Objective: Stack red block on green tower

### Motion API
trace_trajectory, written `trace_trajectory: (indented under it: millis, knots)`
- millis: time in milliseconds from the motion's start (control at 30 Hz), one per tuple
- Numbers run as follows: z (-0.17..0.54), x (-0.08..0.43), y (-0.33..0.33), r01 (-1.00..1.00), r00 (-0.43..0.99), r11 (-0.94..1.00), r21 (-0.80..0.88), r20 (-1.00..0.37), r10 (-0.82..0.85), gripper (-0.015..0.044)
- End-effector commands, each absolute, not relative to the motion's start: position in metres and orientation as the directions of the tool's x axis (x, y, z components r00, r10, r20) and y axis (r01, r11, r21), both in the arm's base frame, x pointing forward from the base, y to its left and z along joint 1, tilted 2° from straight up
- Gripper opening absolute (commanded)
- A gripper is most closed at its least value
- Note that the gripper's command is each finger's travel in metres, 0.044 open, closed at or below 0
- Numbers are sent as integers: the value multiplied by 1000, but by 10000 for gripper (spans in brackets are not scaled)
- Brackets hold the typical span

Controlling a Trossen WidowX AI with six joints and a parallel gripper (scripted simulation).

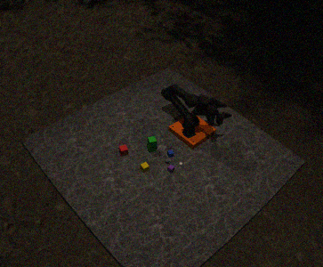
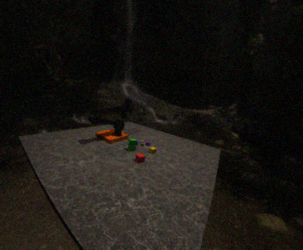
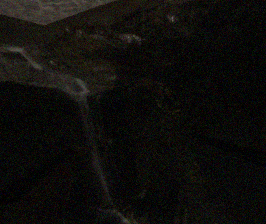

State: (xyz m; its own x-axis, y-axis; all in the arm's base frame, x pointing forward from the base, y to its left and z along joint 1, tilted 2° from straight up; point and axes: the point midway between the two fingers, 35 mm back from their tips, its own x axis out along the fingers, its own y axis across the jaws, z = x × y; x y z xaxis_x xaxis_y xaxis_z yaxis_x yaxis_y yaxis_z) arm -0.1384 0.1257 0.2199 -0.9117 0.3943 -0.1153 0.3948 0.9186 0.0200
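Observation:
The red block (image 1: 124,149) (image 2: 140,157) sits on the grey slab, apart from the other blocks. The green tower (image 1: 152,143) (image 2: 132,145) stands upright between the red block and the arm's base, with nothing on top. My gripper (image 1: 228,110) is open and empty, raised beyond the orange base and pointing away from the blocks. It is far from both the red block and the tower. In the exterior view it is lost in the dark. The wrist view shows only a slab corner and dark background, with no block.
A yellow block (image 1: 144,165) (image 2: 153,150), a blue block (image 1: 170,153) and a purple block (image 1: 171,168) (image 2: 148,143) lie near the tower. A small white thing (image 1: 181,163) lies beside the purple one. The arm stands on an orange base (image 1: 179,132) (image 2: 111,139).

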Motion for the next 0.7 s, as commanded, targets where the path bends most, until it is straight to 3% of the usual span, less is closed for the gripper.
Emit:
trace_trajectory:
  millis: [0, 367, 667]
  knots:
    - [220, -138, 127, 400, -909, 916, 24, -117, 400, 426]
    - [243, -81, 192, 630, -681, 723, 282, -246, 690, 440]
    - [253, -9, 234, 673, -413, 558, 486, -379, 828, 440]
